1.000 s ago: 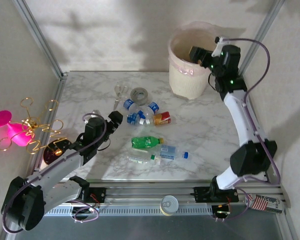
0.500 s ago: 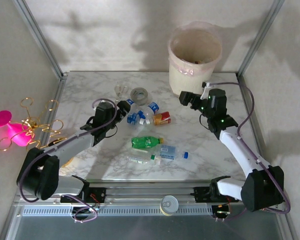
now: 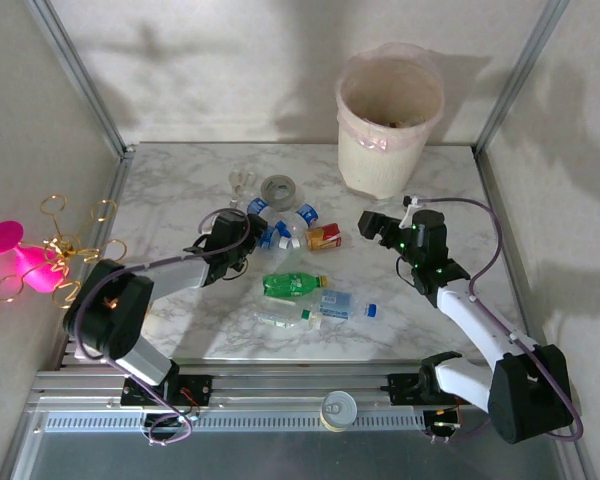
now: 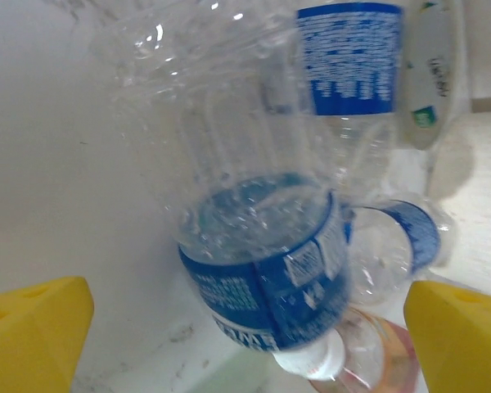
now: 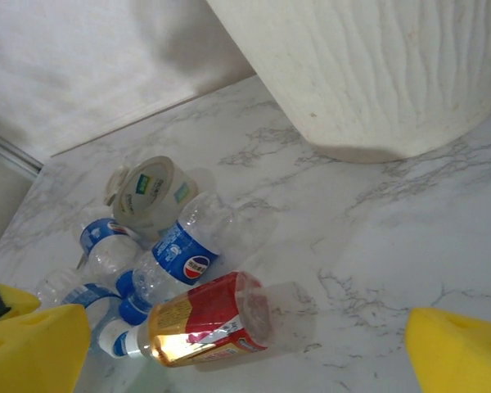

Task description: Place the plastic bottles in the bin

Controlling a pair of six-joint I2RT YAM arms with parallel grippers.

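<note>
Nearest the arm bases lies a clear bottle [image 3: 292,284]. Past it, the left gripper [image 4: 245,327] is spread wide, with a blue-labelled bottle [image 4: 262,270] close ahead. Its long axis seems to run away between the fingers, base nearest. The right gripper [image 5: 245,352], also spread, faces a red-labelled bottle [image 5: 209,319] lying crosswise. The bin [image 3: 390,120] stands farthest back, nearer the right arm.
</note>
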